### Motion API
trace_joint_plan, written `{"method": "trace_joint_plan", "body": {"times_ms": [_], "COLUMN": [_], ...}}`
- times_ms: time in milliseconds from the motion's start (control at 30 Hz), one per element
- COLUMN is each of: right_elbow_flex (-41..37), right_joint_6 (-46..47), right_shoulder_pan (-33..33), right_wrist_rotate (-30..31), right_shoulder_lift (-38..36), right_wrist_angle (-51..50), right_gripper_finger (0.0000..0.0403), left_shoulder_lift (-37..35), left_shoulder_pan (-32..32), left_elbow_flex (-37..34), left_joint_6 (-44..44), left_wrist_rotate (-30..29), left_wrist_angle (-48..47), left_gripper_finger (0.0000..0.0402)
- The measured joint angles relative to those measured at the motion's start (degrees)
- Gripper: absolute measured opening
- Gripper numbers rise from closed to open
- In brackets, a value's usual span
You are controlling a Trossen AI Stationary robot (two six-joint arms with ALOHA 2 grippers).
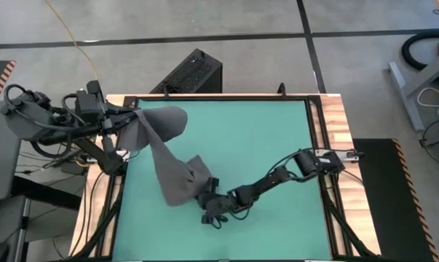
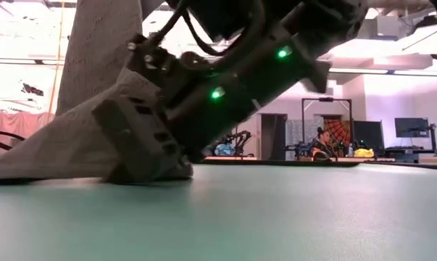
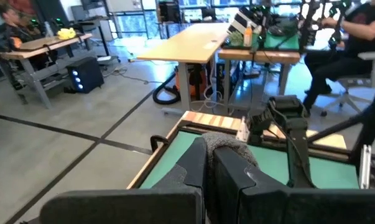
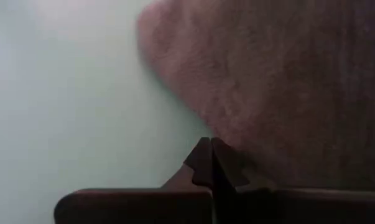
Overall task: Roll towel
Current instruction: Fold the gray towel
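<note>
The dark grey towel (image 1: 168, 156) runs slanting from a raised end at the table's far left down to a bunched end (image 1: 183, 188) that lies on the green mat near the middle. At the far left, high above the mat, my left gripper (image 1: 129, 122) is shut on the raised end. My right gripper (image 1: 204, 192) is shut and low on the mat, at the right side of the bunched end. In the low view its finger (image 2: 142, 145) stands on the mat against the cloth (image 2: 51, 152). My left gripper pinches the towel's raised end (image 3: 232, 148) between its two fingers, coming almost level from the table's left. The cloth hangs slanting from there, and its lower end lies on the mat. My right gripper has its shut fingertips (image 4: 219, 155) on the mat, slanting down against the edge of the bunched end (image 4: 237, 134). No cloth shows between them.
A black box (image 1: 194, 73) stands on the floor beyond the far edge. Black rails (image 1: 334, 145) and cables border the mat. Bare mat (image 1: 270, 138) spreads to the right and far side. People sit at desks in the room behind.
</note>
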Motion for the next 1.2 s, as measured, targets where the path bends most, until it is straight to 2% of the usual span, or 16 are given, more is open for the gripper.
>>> {"method": "trace_joint_plan", "body": {"times_ms": [167, 300, 467, 533, 600, 700, 767, 833, 933, 1100, 1200], "right_elbow_flex": [-0.1, -0.2, -0.7, -0.6, -0.4, -0.3, -0.6, 0.0, 0.1, 0.2, 0.3], "right_joint_6": [6.4, 6.4, -2.8, -4.9, -5.2, -6.0, -6.7, -4.9, 2.0, 14.3, 20.0], "right_shoulder_pan": [0.2, 0.9, 3.6, 4.5, 4.4, 2.2, 0.8, 0.1, -0.1, 0.0, 0.4], "right_wrist_rotate": [0.8, -1.3, -10.6, -10.9, -7.7, 1.5, 6.0, 7.6, 9.0, 10.0, 10.6], "right_shoulder_lift": [-1.2, -2.1, -4.5, -5.6, -6.0, -3.9, -1.9, -0.1, -0.2, -1.0, -1.2], "right_wrist_angle": [-8.2, -10.1, -2.4, 2.1, 8.1, 15.0, 15.9, 15.7, 8.5, -9.9, -15.2], "right_gripper_finger": [0.0012, 0.0012, 0.0012, 0.0012, 0.0012, 0.0012, 0.0012, 0.0012, 0.0012, 0.0011, 0.0011], "left_shoulder_lift": [-0.3, -0.3, -0.2, -0.2, -0.1, -0.1, 0.0, 0.0, 0.0, -0.3, -0.7], "left_shoulder_pan": [0.0, 0.0, 0.0, 0.0, 0.0, 0.0, 0.0, 0.0, 0.0, 0.0, 0.0], "left_elbow_flex": [0.0, 0.0, 0.0, 0.0, 0.0, 0.0, 0.0, 0.0, 0.0, 0.0, 0.0], "left_joint_6": [-0.6, -0.7, -1.1, -1.1, -1.1, -1.2, -1.2, -1.2, -1.2, -0.8, -1.2], "left_wrist_rotate": [0.2, 0.2, 0.1, 0.2, 0.2, 0.2, 0.2, 0.2, 0.2, -0.2, -0.1], "left_wrist_angle": [0.0, 0.4, -0.3, -0.3, -0.3, -0.2, -0.3, -0.4, -0.5, -0.5, -0.5], "left_gripper_finger": [0.0, 0.0, 0.0, 0.0, 0.0, 0.0, 0.0, 0.0, 0.0, 0.0, 0.0]}}
